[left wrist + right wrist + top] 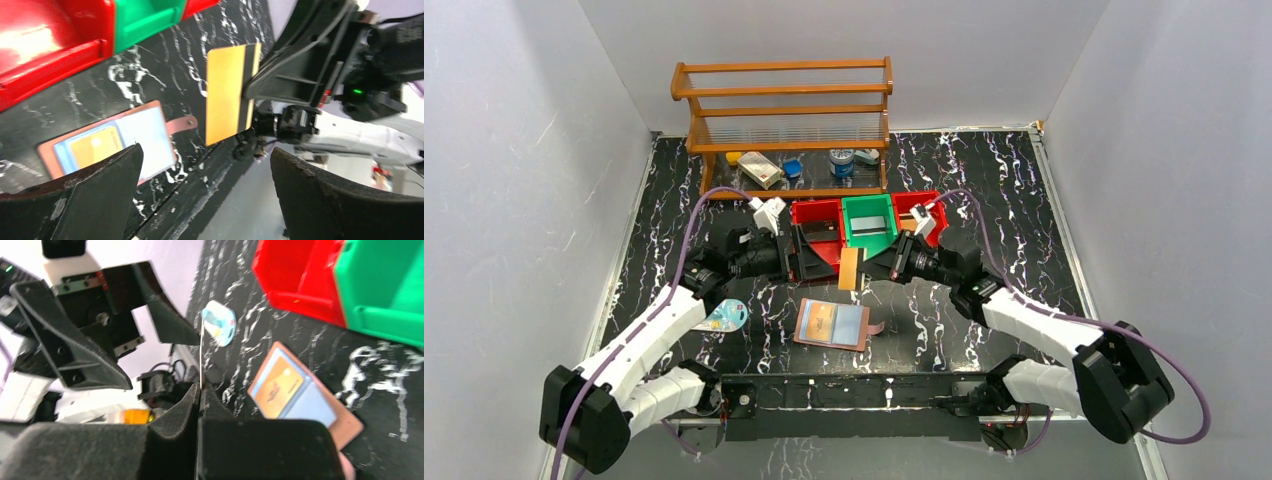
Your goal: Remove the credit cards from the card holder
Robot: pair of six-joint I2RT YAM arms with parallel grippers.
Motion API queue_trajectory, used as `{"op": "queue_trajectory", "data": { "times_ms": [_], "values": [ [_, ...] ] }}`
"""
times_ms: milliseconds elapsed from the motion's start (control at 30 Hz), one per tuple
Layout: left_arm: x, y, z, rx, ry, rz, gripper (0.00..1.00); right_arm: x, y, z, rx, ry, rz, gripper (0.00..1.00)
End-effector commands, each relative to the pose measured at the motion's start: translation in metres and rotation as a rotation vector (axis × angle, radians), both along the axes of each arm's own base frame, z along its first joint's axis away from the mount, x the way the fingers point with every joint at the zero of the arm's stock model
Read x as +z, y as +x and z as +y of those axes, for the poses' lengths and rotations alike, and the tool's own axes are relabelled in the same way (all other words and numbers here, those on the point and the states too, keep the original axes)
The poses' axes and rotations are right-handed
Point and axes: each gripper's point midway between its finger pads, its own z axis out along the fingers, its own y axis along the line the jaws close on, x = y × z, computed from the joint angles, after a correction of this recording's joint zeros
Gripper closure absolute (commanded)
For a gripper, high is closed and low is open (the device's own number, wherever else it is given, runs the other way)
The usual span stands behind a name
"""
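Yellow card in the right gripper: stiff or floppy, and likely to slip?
Probably stiff: the yellow card stands flat and unbent though the right gripper pinches only one edge. Likely very light, since edge-on it is a thin line. It might pivot or slip, with so small a grip on a smooth face.

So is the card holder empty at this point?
No, an orange card sits inside a clear pocket of the open card holder.

Robot lab cell: white walls (524, 150) w/ 2 arms (654, 330) bolted to table (984, 180).
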Motion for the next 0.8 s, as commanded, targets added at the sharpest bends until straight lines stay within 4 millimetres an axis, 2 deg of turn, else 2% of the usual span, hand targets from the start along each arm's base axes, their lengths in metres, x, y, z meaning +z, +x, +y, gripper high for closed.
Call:
{"op": "queue_trajectory", "data": {
  "times_ms": [0, 200, 367, 500, 633, 767],
  "values": [
    [0.003, 0.011, 0.027, 0.120, 0.139, -0.079, 0.02, 0.008, 0.031, -0.026, -0.161, -0.228, -0.133, 1.00],
    [0.000, 0.017, 0.044, 0.209, 0.206, -0.111, 0.02, 0.008, 0.053, -0.063, -0.288, -0.486, -0.255, 1.00],
    [-0.003, 0.018, 0.047, 0.220, 0.218, -0.108, 0.02, 0.014, 0.069, -0.087, -0.342, -0.658, -0.363, 1.00],
    [-0.005, 0.016, 0.048, 0.219, 0.223, -0.105, 0.02, 0.022, 0.082, -0.104, -0.359, -0.788, -0.515, 1.00],
    [-0.006, 0.015, 0.049, 0.217, 0.226, -0.114, 0.02, 0.023, 0.092, -0.120, -0.332, -0.941, -0.666, 1.00],
    [-0.006, 0.014, 0.050, 0.214, 0.227, -0.121, 0.02, 0.007, 0.094, -0.124, -0.130, -1.118, -0.822, 1.00]
  ]
}}
